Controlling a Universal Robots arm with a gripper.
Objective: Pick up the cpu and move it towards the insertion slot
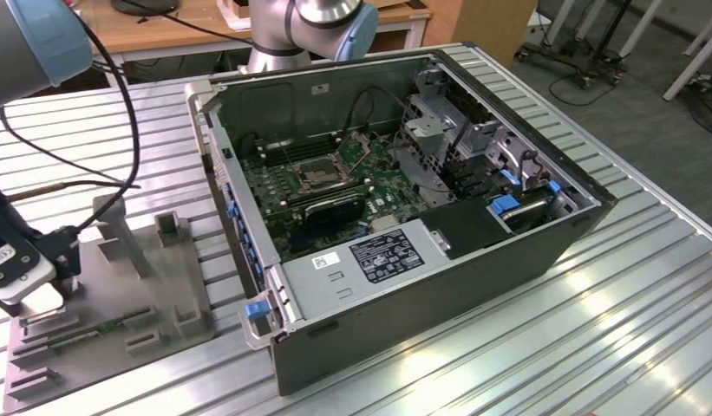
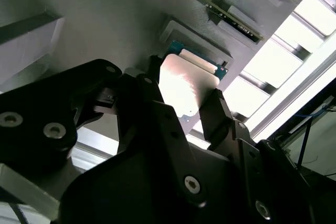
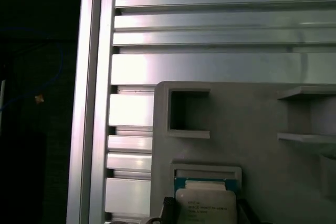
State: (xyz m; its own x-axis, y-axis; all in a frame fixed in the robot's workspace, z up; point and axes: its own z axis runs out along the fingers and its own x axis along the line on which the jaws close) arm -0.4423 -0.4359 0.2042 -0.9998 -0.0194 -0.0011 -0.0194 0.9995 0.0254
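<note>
Pincer (image 2: 185, 82) straddled cpu (image 2: 186, 86), seated in tray (image 1: 136, 286) pocket (image 3: 207, 171), near side, exterior view's left; I had clamped it. Slot (image 1: 321, 176) well apart, inside case (image 1: 448, 286). Risk: skewed grip, cpu snagging pocket.

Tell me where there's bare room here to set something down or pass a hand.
Widest free patch: the bare slats of the table between the computer case and the edge at the exterior view's right. A smaller one lies past the fixture plate toward the arm's base, under hanging cables. Crowded: the plate itself, with posts and the gripper.
</note>
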